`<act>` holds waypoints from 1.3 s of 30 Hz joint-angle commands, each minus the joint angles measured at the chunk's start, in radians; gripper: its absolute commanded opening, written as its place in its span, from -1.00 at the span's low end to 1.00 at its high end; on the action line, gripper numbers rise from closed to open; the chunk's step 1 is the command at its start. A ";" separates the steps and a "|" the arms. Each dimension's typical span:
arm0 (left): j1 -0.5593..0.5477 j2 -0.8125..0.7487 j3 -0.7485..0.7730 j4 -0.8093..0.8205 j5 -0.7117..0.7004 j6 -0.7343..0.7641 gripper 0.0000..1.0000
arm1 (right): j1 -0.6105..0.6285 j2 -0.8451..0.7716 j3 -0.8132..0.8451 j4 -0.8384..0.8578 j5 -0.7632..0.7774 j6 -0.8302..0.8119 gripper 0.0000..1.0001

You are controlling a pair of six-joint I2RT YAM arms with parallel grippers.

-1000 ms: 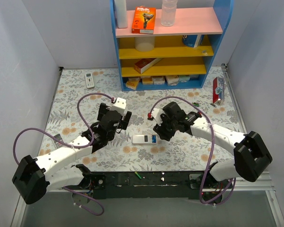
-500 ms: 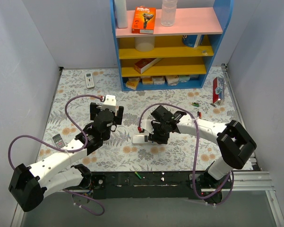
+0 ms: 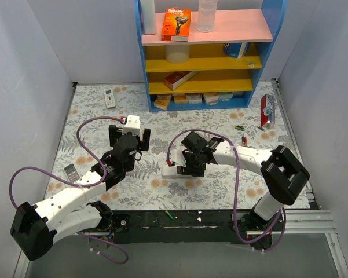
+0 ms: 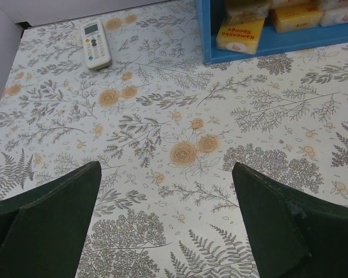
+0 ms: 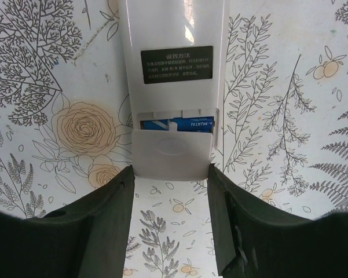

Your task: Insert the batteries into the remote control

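1. The right gripper (image 5: 171, 171) has its jaws set apart, one on either side of the near end of the remote control (image 5: 171, 58). I cannot tell whether they press on it.
2. The remote lies back up on the floral counter (image 5: 289, 87), near its middle and close to the front edge.
3. Its battery cover (image 5: 171, 153) sits partly slid off. A blue battery (image 5: 176, 124) shows in the recess, below a dark label (image 5: 176, 65).
4. The left gripper (image 4: 165, 168) hangs with its jaws released and wide, over bare counter to the left of the remote.
5. More batteries (image 3: 238, 127), green and red, lie loose on the counter, well to the right.
6. A white remote (image 4: 95, 43) lies at the far left, near the blue shelf (image 4: 266, 46).
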 commanded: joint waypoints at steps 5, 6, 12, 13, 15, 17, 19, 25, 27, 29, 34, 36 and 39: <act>0.009 -0.018 -0.013 0.015 -0.008 -0.007 0.96 | 0.004 -0.007 0.054 0.020 0.005 -0.026 -0.14; 0.009 -0.018 -0.012 0.015 -0.007 -0.007 0.96 | 0.004 -0.004 0.059 0.022 0.005 -0.026 -0.14; 0.009 -0.021 -0.012 0.015 -0.003 -0.006 0.96 | 0.004 0.014 0.074 0.013 0.015 -0.035 -0.14; 0.008 -0.021 -0.013 0.015 0.002 -0.004 0.96 | 0.004 0.016 0.081 0.010 0.016 -0.035 -0.14; 0.009 -0.021 -0.015 0.014 0.005 -0.004 0.96 | 0.004 0.013 0.079 0.008 0.021 -0.040 -0.14; 0.011 -0.021 -0.013 0.014 0.006 -0.006 0.96 | 0.004 0.013 0.078 0.010 0.022 -0.044 -0.14; 0.011 -0.021 -0.013 0.014 0.006 -0.006 0.96 | 0.004 0.019 0.078 0.004 0.021 -0.046 -0.15; 0.011 -0.023 -0.013 0.015 0.006 -0.004 0.96 | 0.006 0.040 0.079 -0.004 0.015 -0.052 -0.14; 0.011 -0.021 -0.015 0.015 0.008 -0.004 0.96 | 0.006 0.043 0.081 -0.006 0.012 -0.052 -0.14; 0.011 -0.021 -0.015 0.017 0.008 -0.004 0.96 | 0.007 0.046 0.081 -0.006 0.015 -0.052 -0.14; 0.011 -0.024 -0.013 0.017 0.009 -0.004 0.96 | 0.013 0.049 0.081 -0.003 0.016 -0.053 -0.14; 0.011 -0.024 -0.015 0.015 0.009 -0.004 0.96 | 0.018 0.049 0.079 -0.004 0.016 -0.053 -0.14; 0.011 -0.024 -0.013 0.017 0.009 -0.003 0.96 | 0.026 0.051 0.074 -0.004 0.016 -0.055 -0.13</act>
